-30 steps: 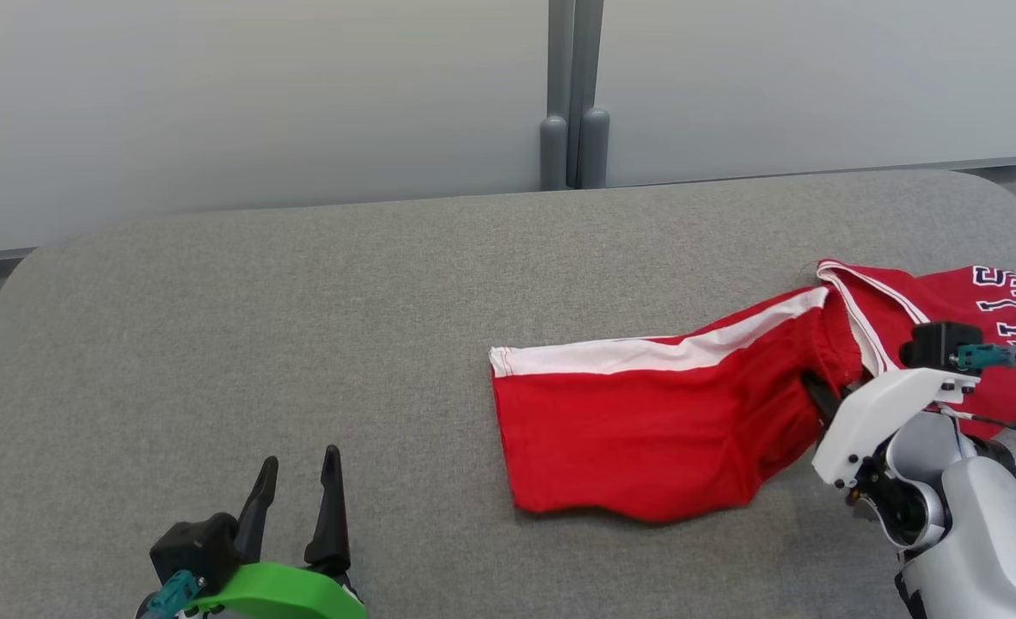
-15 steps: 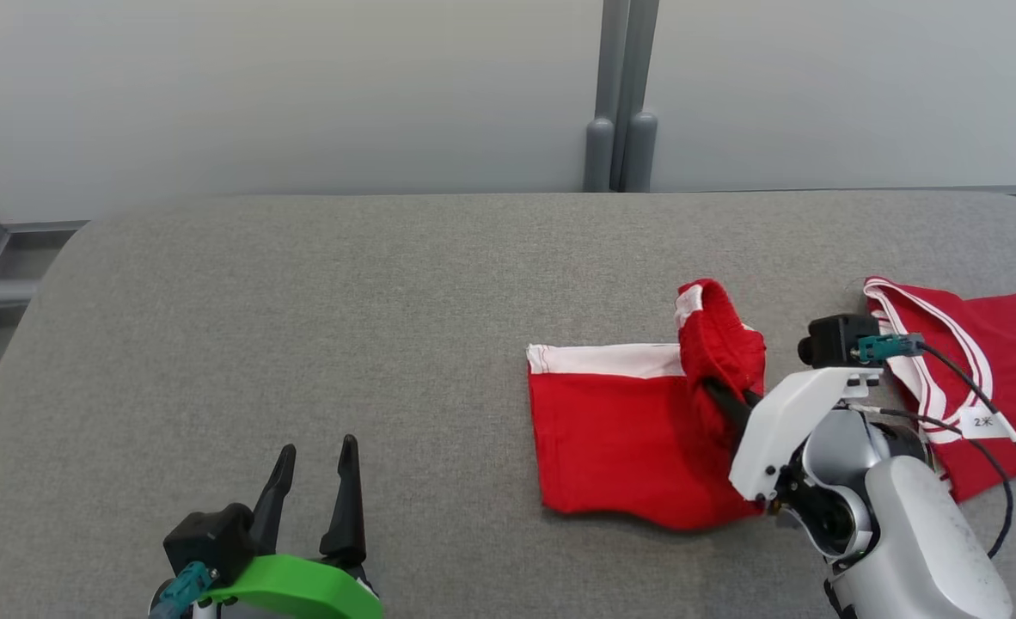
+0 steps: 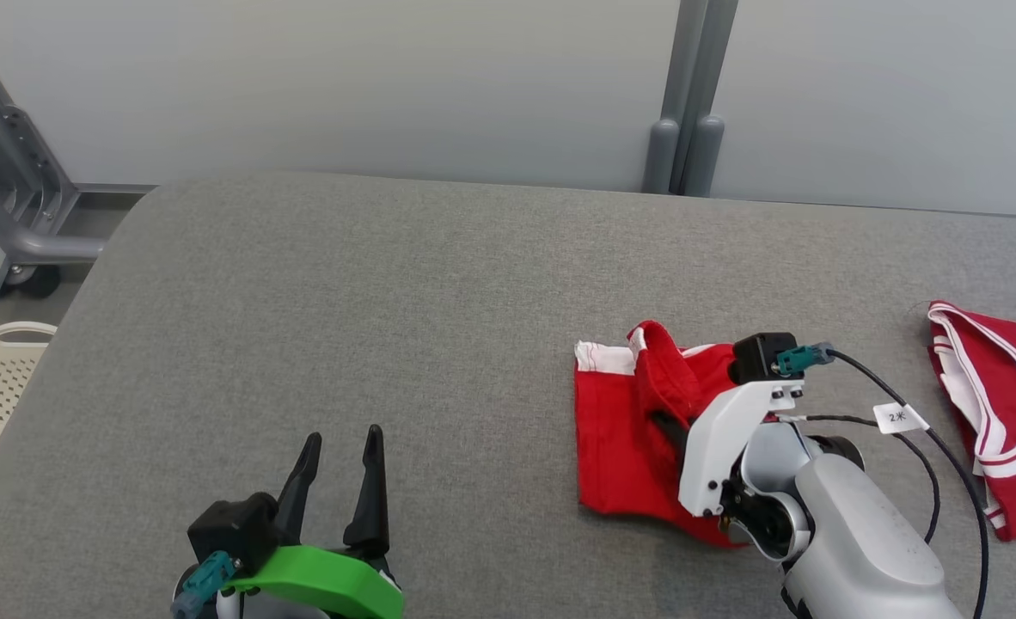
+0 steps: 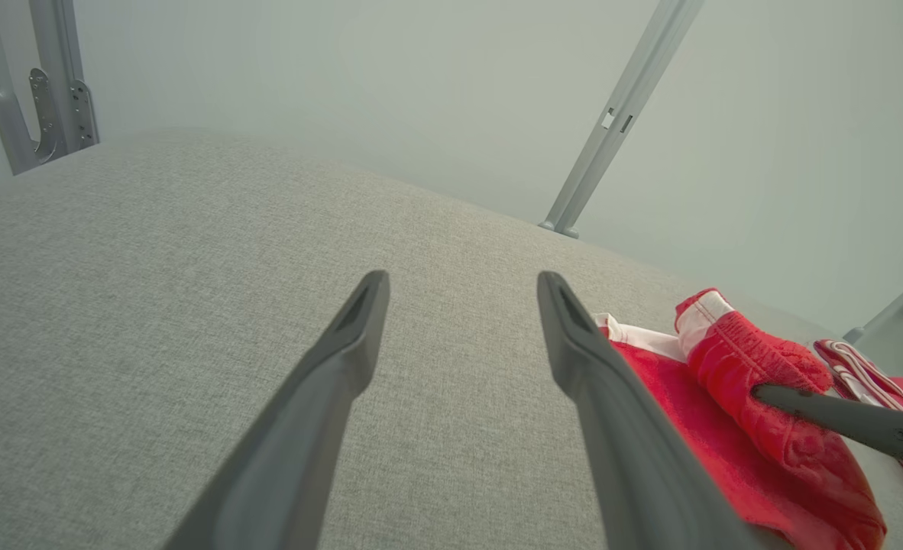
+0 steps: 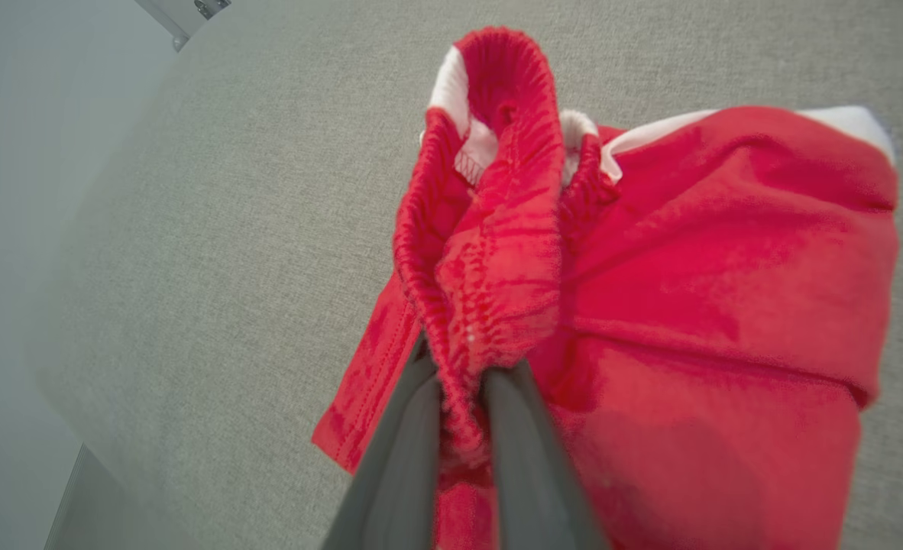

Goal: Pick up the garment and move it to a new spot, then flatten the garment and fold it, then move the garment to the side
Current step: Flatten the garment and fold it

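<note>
One red garment [image 3: 611, 447], waistband [image 5: 497, 229] pinched in right jaws; left jaws apart

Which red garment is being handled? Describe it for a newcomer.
On the grey table, look right of centre, at the right arm. The shorts are pinched in its shut jaws, waistband lifted. Unlike the striped-trim jersey lying at the right edge, they are bunched up.

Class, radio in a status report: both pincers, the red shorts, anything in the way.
Status: right pincer shut on red shorts, waistband end raised; left pincer open, empty; red jersey apart, far right, not blocking.
</note>
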Controlling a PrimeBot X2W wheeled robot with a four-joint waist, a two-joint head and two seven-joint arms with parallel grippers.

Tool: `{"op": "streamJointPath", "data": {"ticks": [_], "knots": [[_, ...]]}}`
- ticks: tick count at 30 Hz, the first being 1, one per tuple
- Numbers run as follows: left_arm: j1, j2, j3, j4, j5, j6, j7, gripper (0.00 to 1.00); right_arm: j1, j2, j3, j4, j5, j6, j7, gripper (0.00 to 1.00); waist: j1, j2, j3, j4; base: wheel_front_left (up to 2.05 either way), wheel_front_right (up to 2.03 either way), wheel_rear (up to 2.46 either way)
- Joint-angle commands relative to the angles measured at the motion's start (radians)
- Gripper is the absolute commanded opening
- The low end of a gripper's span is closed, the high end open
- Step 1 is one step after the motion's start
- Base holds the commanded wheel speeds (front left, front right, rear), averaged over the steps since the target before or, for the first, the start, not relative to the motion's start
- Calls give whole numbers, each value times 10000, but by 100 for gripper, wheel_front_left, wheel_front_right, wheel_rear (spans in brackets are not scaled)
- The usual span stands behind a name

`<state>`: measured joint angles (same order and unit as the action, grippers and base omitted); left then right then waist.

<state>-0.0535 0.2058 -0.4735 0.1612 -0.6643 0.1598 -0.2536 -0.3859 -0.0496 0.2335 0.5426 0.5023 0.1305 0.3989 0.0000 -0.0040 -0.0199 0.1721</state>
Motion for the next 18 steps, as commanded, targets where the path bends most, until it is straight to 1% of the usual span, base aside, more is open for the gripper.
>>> {"op": "streamJointPath", "data": {"ticks": [1, 3, 4, 5, 6, 11, 18], "knots": [[-164, -22, 9, -2, 100, -23, -35, 100, -161, -27, 95, 190, 0, 3, -100, 0, 0, 40, 22, 105, 0, 0, 0], [-162, -42, 1, 28, 90, -36, -43, 100, -315, -30, 211, 587, 128, 3, -242, 0, 0, 40, 27, 148, 0, 0, 0], [-168, -60, 2, 51, 85, -42, -35, 100, -359, -34, 224, 805, 276, 3, -273, 27, 0, 40, 23, 164, 0, 0, 0], [-166, -75, -15, 67, 87, -46, -38, 100, -438, -28, 287, 1020, 338, 3, -345, 62, 0, 40, 17, 180, 0, 0, 0], [-165, -86, -21, 80, 88, -52, -38, 100, -545, -23, 359, 1176, 378, 3, -452, 100, 0, 40, 11, 195, 0, 0, 0], [-99, -48, 11, 141, 41, -68, -49, 100, -819, -29, 1037, 1483, 752, 3, -1001, 100, 0, 40, -49, 167, 0, 0, 0], [132, 36, 41, 37, 43, 36, -66, 100, -728, -32, 2067, 880, 1334, 3, -1316, 100, 0, 40, -141, -107, 0, 0, 0]]}}
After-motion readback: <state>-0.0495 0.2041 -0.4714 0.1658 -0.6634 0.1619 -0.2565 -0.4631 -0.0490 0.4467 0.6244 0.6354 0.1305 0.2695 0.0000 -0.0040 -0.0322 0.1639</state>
